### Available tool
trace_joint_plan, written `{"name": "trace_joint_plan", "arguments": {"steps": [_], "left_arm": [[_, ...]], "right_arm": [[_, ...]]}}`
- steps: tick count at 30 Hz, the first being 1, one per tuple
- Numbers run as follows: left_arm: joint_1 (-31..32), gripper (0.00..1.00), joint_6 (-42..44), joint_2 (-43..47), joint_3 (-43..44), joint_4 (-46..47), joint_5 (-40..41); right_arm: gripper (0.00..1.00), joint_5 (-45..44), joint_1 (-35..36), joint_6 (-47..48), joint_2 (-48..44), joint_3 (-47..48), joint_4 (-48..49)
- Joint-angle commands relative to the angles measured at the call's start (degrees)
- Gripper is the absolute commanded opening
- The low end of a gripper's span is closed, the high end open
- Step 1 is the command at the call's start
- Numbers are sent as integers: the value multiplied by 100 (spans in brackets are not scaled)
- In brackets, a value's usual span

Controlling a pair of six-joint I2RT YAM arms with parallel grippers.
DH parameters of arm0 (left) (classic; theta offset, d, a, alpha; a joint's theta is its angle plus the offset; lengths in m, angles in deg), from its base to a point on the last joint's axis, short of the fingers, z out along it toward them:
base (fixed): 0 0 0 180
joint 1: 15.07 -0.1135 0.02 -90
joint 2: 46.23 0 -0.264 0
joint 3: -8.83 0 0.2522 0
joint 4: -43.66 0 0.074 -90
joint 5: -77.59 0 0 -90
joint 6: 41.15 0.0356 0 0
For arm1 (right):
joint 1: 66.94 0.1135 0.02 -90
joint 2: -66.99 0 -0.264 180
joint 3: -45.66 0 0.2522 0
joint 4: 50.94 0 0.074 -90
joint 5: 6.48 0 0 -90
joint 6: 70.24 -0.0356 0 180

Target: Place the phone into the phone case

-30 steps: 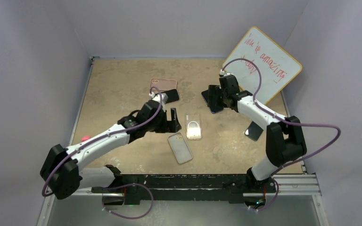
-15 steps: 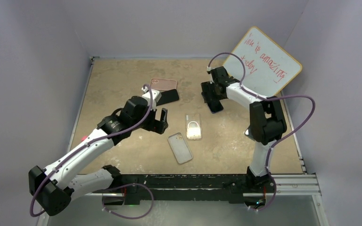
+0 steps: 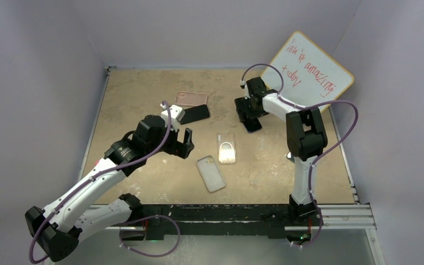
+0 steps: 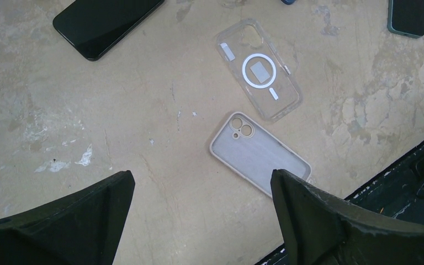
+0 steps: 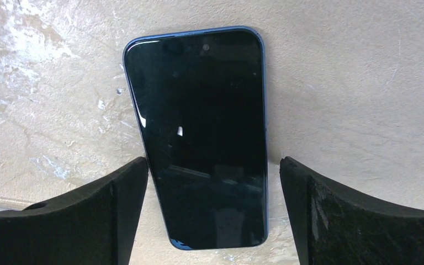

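A blue-edged phone lies screen up on the tan table, and its end shows below my right gripper in the top view as a dark slab. My right gripper is open and straddles the phone's lower half; the left finger is close to its edge and the right finger stands off. A clear phone case with a white ring lies mid-table. A beige case lies inside up just nearer. My left gripper hangs open over bare table, left of both cases.
A black phone and a pink case lie behind my left gripper. Another dark phone lies at the right, partly behind my right arm. A whiteboard leans in the back right corner. A black rail runs along the near edge.
My left gripper has drawn back to the left, away from the cases, and opened wider. My right arm has swung its elbow left, and its gripper has shifted slightly toward the back over the blue-edged phone.
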Motion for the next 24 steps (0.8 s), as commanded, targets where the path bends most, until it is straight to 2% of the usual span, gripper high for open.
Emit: {"name": "trace_joint_plan", "arguments": {"steps": [1, 8, 13, 18, 24], "left_arm": [[-12, 100, 130, 150, -30, 126, 25], [-53, 100, 157, 150, -21, 124, 39], [-100, 99, 132, 127, -1, 69, 185], [-119, 99, 123, 117, -8, 73, 180], [-146, 99, 105, 107, -23, 78, 169]], "right_arm": [[87, 197, -24, 131, 82, 142, -202], [75, 190, -23, 84, 146, -17, -186], [63, 11, -19, -6, 15, -113, -189], [55, -108, -17, -509, -346, -451, -127], [51, -280, -5, -1119, -738, -966, -62]]}}
